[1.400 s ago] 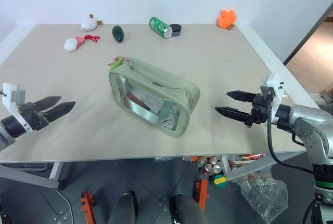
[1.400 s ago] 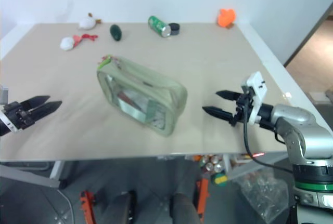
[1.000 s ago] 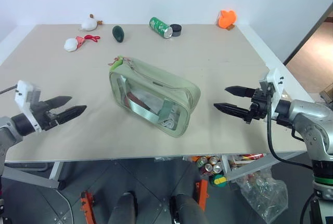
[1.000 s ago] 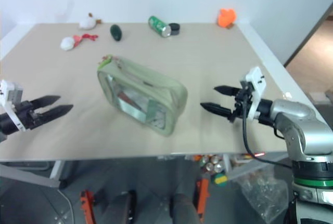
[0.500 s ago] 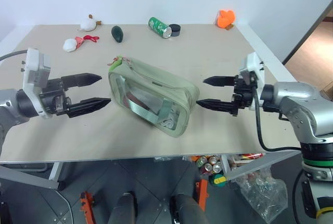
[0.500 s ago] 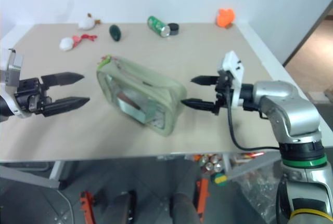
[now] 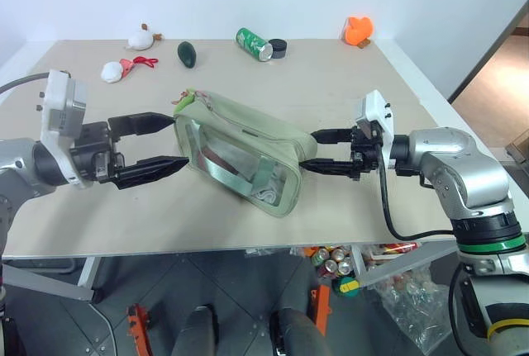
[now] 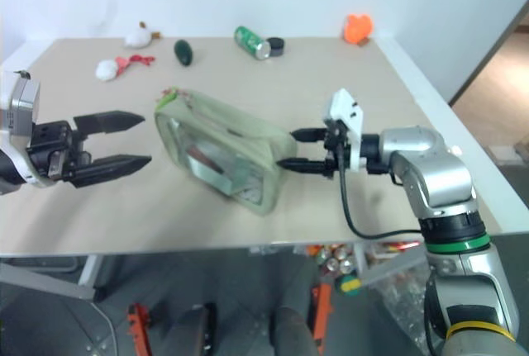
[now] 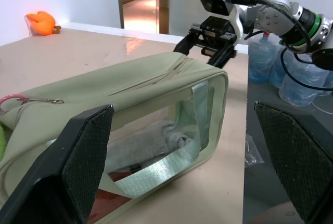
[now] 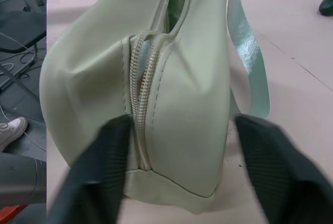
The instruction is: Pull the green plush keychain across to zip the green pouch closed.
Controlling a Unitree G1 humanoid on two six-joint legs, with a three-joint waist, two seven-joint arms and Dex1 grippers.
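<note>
The green pouch [image 7: 240, 149] lies slantwise at mid-table, its top zipper [image 10: 141, 73] partly open. At its far left end sits the green plush keychain [image 7: 183, 98] with a pink cord [image 9: 15, 98]. My left gripper [image 7: 178, 139] is open and level, its fingertips at the pouch's left end, just below the keychain. My right gripper [image 7: 307, 150] points left with the pouch's right end between its fingers [image 10: 99, 172]. They stand close to the fabric, with a small gap on one side.
Along the table's far edge lie a white plush with red cord [image 7: 113, 69], another white plush [image 7: 140, 39], a dark green oval [image 7: 187, 53], a green can [image 7: 254, 43], a black cap [image 7: 278, 46] and an orange thing [image 7: 359, 30]. The table's front edge [image 7: 248, 247] is near.
The left gripper rose and swung right to the pouch's left end. The right gripper moved left until its fingers flank the pouch's right end, and they have narrowed.
</note>
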